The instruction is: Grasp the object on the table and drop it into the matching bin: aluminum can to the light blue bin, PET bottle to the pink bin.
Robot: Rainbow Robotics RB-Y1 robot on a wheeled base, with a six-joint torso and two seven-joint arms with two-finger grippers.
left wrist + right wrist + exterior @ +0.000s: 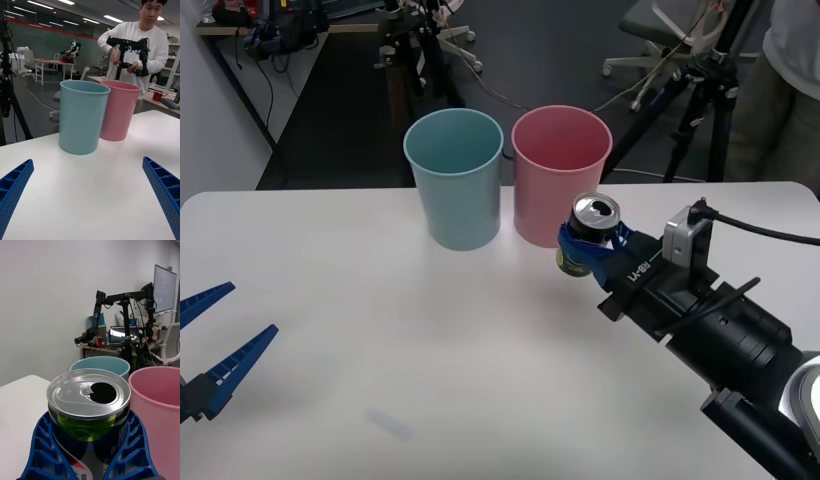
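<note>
Grasp done: your right gripper (588,246) has its jaws clamped on the aluminum can (591,232), lifted clear of the bench (380,330) (upright, tab opening up). Light blue bin (454,178) lies beyond the jaws, past the pink bin (560,172); carry and drop remain. Left gripper (215,340) idles, jaws wide.

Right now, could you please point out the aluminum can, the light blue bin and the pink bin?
aluminum can (594,212): front view, silver top.
light blue bin (456,205): front view, outer wall.
pink bin (540,210): front view, outer wall.
</note>
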